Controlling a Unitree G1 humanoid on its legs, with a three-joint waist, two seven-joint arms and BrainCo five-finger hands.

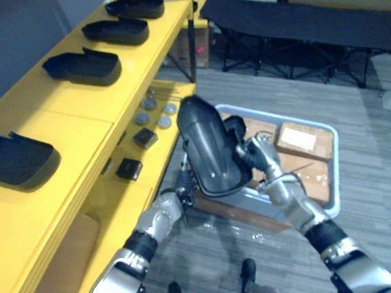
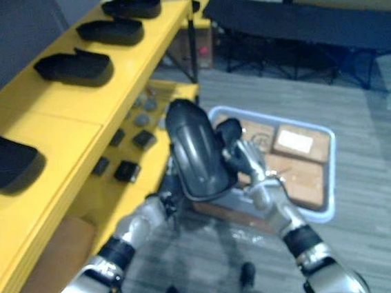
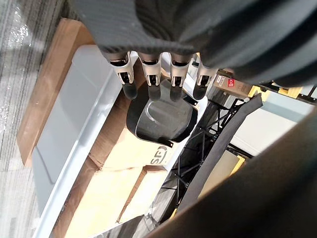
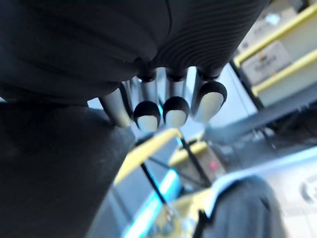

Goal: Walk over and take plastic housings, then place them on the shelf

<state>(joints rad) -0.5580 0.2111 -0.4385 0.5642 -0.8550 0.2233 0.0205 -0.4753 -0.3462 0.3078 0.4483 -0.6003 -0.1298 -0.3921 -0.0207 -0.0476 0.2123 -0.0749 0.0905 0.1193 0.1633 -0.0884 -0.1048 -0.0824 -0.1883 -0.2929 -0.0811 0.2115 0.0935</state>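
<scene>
I hold a black plastic housing upright between both hands, above the near corner of a grey bin. My left hand presses on its left side from below with straight fingers. On the housing's right rim, my right hand has its fingers curled round the edge. Another black housing lies in the bin on cardboard. Several more housings lie in a row on top of the yellow shelf at my left.
The bin holds flat cardboard boxes. The shelf's lower level carries small dark blocks and round grey parts. A black folding cot stands at the back. Bare shelf top lies between the nearest housing and the one beyond it.
</scene>
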